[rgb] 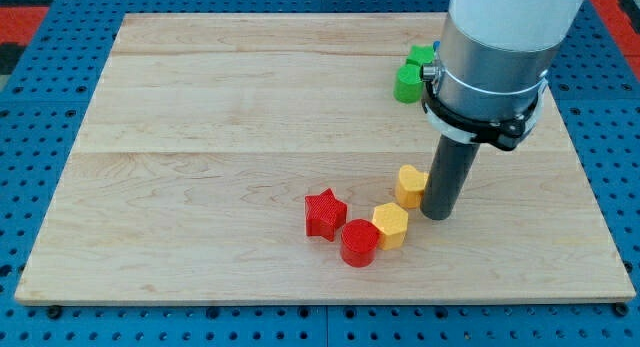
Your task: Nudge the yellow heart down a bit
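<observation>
The yellow heart (409, 185) lies on the wooden board (200, 137), right of centre. My tip (438, 215) rests on the board just to the heart's right, touching or nearly touching it. A yellow hexagon (391, 225) lies just below and left of the heart. A red cylinder (360, 242) touches the hexagon's left side. A red star (324, 213) sits left of the cylinder.
A green block (407, 84) and a green star (422, 56) sit together near the view's top, partly hidden behind the arm's white body (500, 37). A blue pegboard frame (40, 107) surrounds the board.
</observation>
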`<state>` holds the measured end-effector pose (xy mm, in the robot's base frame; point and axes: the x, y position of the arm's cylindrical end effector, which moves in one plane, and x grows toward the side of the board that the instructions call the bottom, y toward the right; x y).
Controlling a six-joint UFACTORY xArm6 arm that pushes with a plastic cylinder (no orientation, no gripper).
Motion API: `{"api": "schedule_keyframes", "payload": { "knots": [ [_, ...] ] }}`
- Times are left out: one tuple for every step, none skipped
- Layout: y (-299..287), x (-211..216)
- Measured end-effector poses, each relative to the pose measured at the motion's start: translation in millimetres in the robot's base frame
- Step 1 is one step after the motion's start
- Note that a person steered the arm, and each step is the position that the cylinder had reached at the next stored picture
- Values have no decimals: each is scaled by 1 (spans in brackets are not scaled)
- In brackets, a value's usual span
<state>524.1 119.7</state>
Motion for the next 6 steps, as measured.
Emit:
{"api": "schedule_keyframes", "payload": {
  "knots": [
    [44, -20],
    [23, -36],
    [-27, -35],
    [-48, -34],
    [-55, -27],
    [-60, -21]
  ]
}}
